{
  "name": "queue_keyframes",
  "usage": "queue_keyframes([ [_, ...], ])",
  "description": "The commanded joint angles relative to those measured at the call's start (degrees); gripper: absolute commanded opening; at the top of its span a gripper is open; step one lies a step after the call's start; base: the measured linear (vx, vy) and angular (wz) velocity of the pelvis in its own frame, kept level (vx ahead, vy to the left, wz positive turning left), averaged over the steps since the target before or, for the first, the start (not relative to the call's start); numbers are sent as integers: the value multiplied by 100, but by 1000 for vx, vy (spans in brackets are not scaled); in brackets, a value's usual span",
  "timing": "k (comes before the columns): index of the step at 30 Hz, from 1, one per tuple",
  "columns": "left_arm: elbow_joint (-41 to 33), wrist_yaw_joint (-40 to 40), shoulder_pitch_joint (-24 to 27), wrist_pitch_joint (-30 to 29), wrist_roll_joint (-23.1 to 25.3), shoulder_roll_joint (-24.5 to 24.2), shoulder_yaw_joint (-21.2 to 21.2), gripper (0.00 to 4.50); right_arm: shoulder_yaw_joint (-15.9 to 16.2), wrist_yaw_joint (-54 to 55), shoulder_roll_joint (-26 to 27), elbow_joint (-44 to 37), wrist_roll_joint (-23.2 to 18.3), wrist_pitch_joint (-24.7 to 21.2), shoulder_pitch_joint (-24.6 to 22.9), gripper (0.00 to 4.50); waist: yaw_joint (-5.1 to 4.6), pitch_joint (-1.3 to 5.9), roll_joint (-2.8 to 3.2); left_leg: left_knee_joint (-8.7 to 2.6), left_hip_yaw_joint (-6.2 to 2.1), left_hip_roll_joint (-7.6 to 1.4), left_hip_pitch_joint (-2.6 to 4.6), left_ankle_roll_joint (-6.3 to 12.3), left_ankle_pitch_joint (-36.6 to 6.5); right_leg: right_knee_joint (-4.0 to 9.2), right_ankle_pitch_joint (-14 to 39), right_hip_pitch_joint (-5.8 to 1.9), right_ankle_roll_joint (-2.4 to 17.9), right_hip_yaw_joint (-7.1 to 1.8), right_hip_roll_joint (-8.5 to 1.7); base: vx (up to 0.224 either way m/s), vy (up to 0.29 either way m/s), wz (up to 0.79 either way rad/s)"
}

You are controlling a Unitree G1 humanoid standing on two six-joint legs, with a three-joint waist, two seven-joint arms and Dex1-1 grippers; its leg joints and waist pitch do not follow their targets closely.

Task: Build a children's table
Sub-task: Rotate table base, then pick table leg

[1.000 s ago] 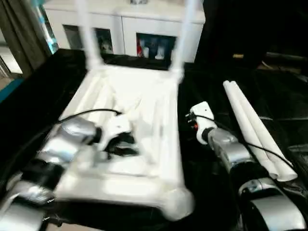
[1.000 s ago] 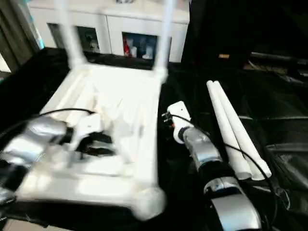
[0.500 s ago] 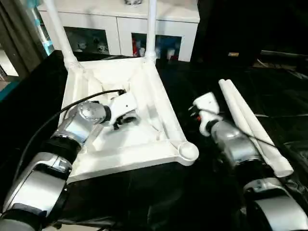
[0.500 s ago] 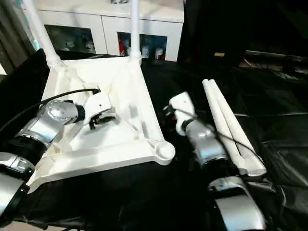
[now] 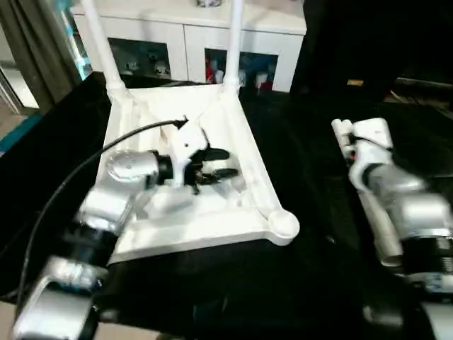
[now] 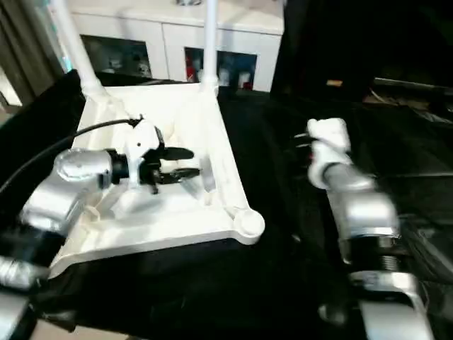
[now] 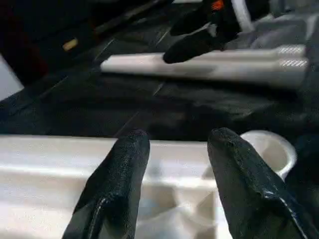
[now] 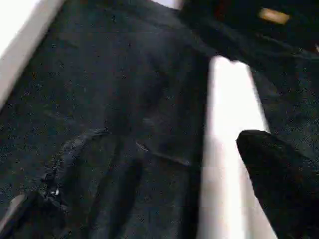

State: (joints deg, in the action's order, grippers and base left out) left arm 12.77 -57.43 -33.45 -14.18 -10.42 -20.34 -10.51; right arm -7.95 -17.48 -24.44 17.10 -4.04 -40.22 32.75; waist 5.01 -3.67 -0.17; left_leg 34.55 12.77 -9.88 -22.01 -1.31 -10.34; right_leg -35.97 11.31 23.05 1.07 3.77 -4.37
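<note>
The children's table top (image 5: 138, 219) lies upside down on the black sheet, ribs up. Two white legs (image 5: 232, 39) stand in its far corner sockets; the near right socket (image 5: 284, 225) is empty. My left gripper (image 5: 221, 163) hovers open over the ribbed inside, pointing toward the right rim, with nothing between its fingers (image 7: 122, 184). Two loose legs (image 7: 199, 67) lie side by side on the sheet to the right. My right gripper (image 8: 169, 174) is open just above them, and both legs lie between its spread fingers.
A white cabinet with glass doors (image 5: 177, 49) stands behind the large black-sheeted table (image 5: 297, 163). The sheet is wrinkled near the loose legs. A black cable (image 5: 85, 170) runs along my left forearm. A curtain (image 5: 28, 49) hangs at the far left.
My left gripper has moved toward the top's near right part and now points right. My right arm has swung right, onto the loose legs. The camera has shifted too.
</note>
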Motion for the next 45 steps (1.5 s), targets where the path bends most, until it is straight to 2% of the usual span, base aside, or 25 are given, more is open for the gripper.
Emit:
queue_keyframes([
  [1, -515, 60, 161, -349, -169, 44, -53, 230, -228, 14, -185, -337, -85, -886, -115, 447, -5, 397, -39, -399, -229, -363, 163, -79, -966, 473, 1224, -268, 1076, -337, -445, 0, 0, 0],
  [2, -687, 59, 239, -471, -222, 59, -77, 230, -274, -25, -243, -411, -137, -1141, -160, 447, 1, 406, -40, -393, -232, -363, 152, -62, -861, 456, 1081, -278, 1091, -336, -446, 0, 0, 0],
  [3, -687, 59, 239, -471, -222, 59, -77, 230, -274, -25, -243, -411, -137, -1141, -160, 447, -8, 402, -43, -391, -229, -359, 145, -46, -821, 452, 1013, -282, 1087, -338, -432, 0, 0, 0],
  [5, -989, 69, 360, -685, -300, 55, -122, 230, -361, -17, -342, -465, -183, -1424, -237, 447, -1, 414, -38, -377, -228, -353, 141, -16, -758, 448, 919, -279, 1128, -333, -443, 0, 0, 0],
  [9, -1435, 47, 504, -1078, -464, 0, -253, 230, -510, -28, -445, -457, -333, -1914, -319, 447, -14, 406, -46, -372, -222, -342, 150, -27, -778, 459, 988, -272, 1119, -331, -426, 0, 0, 0],
  [10, -1527, 32, 525, -1174, -456, -21, -298, 230, -492, -67, -460, -511, -364, -2104, -356, 447, -13, 399, -23, -369, -222, -344, 157, -30, -818, 472, 1064, -262, 1104, -335, -428, 0, 0, 0],
  [12, -1579, 26, 536, -1231, -445, -31, -322, 230, -471, -89, -472, -548, -370, -2212, -382, 447, -17, 394, -34, -373, -221, -341, 152, -54, -819, 480, 1110, -264, 1070, -332, -414, 0, 0, 0],
  [16, -1975, -45, 599, -1665, -584, -138, -388, 230, -577, -108, -402, -733, -465, -2736, -468, 447, -12, 405, -29, -375, -228, -343, 159, -104, -781, 469, 1096, -264, 1028, -333, -418, 0, 0, 0],
  [24, -2530, -406, 744, -2234, -860, -521, -630, 230, -449, -231, -463, -794, -619, -3132, -601, 447, -7, 400, -22, -374, -220, -334, 162, -133, -728, 457, 1047, -259, 1028, -334, -409, 0, 0, 0],
  [27, -2593, -401, 766, -2288, -849, -546, -648, 230, -435, -259, -450, -830, -662, -3281, -619, 447, -10, 399, -40, -372, -219, -335, 163, -160, -761, 467, 1116, -262, 1010, -336, -411, 0, 0, 0],
  [32, -2685, -311, 752, -2377, -870, -599, -656, 230, -339, -311, -356, -1012, -756, -3517, -601, 447, -3, 399, -32, -373, -228, -333, 164, -195, -786, 477, 1253, -262, 936, -338, -420, 0, 0, 0],
  [36, -2718, -266, 741, -2404, -884, -638, -646, 230, -268, -315, -259, -1037, -794, -3563, -580, 447, -8, 403, -74, -367, -221, -330, 160, -184, -720, 475, 1271, -257, 896, -342, -420, 0, 0, 0],
  [38, -2729, -264, 743, -2414, -882, -640, -639, 230, -255, -315, -245, -1031, -813, -3573, -579, 447, 0, 404, -56, -368, -224, -331, 160, -185, -695, 468, 1264, -256, 899, -340, -421, 0, 0, 0],
  [40, -2733, -258, 741, -2417, -875, -642, -634, 230, -215, -318, -227, -1023, -823, -3578, -585, 447, -1, 408, -65, -366, -223, -330, 158, -181, -673, 460, 1225, -258, 901, -340, -420, 0, 0, 0],
  [45, -2744, -246, 722, -2408, -858, -665, -651, 230, -106, -320, -152, -1003, -864, -3676, -641, 401, -2, 415, -80, -364, -223, -330, 152, -172, -624, 449, 1159, -265, 901, -338, -423, 0, 0, 0],
])
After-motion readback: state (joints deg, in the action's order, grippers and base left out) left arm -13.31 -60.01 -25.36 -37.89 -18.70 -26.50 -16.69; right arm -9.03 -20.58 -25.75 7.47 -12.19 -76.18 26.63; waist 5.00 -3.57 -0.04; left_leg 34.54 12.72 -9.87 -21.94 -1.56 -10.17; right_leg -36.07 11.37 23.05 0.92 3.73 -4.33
